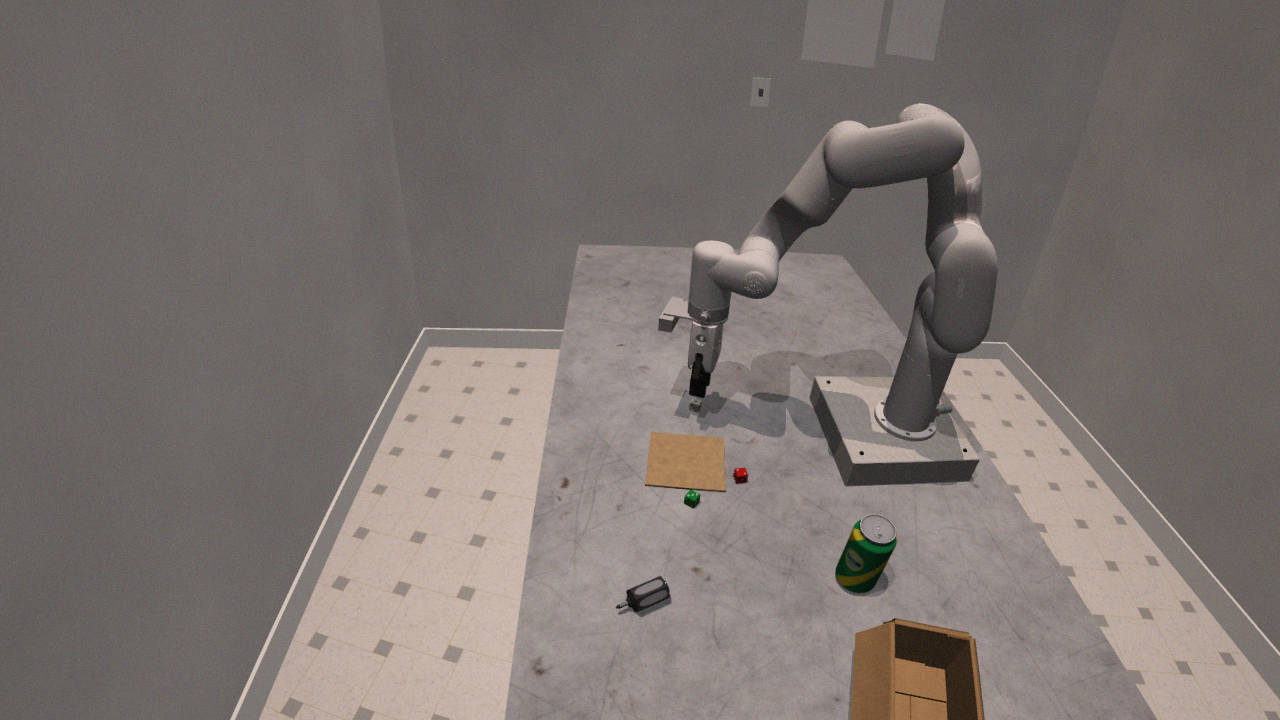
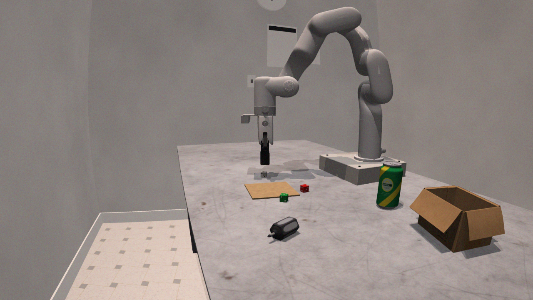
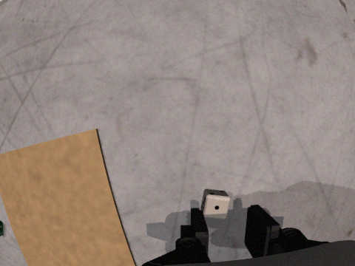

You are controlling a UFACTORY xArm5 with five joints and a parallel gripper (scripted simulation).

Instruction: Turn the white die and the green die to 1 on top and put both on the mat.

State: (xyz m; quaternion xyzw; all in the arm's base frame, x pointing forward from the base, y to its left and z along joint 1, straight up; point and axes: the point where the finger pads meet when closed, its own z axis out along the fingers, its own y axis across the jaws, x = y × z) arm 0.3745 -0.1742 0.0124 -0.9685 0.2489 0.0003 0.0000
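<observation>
The white die [image 3: 216, 203] lies flat on the table beyond the mat, with one pip on top; it also shows in the top view [image 1: 695, 405] and the exterior view [image 2: 263, 173]. My gripper [image 3: 223, 226] [image 1: 699, 385] [image 2: 264, 159] hangs straight above it, partly open and empty, a little above the table. The tan mat [image 1: 686, 461] [image 2: 270, 189] [image 3: 59, 202] lies flat nearer the camera. The green die [image 1: 691, 498] [image 2: 283, 197] sits just off the mat's near edge. The red die [image 1: 740, 474] [image 2: 304, 188] sits on the table beside the mat.
A green and yellow can [image 1: 864, 554] [image 2: 389, 184] stands to the right. An open cardboard box [image 1: 915, 669] [image 2: 457, 216] lies at the near right. A dark small tool [image 1: 648, 594] [image 2: 284, 228] lies at the near left. The arm's base plate [image 1: 888, 438] is right of the mat.
</observation>
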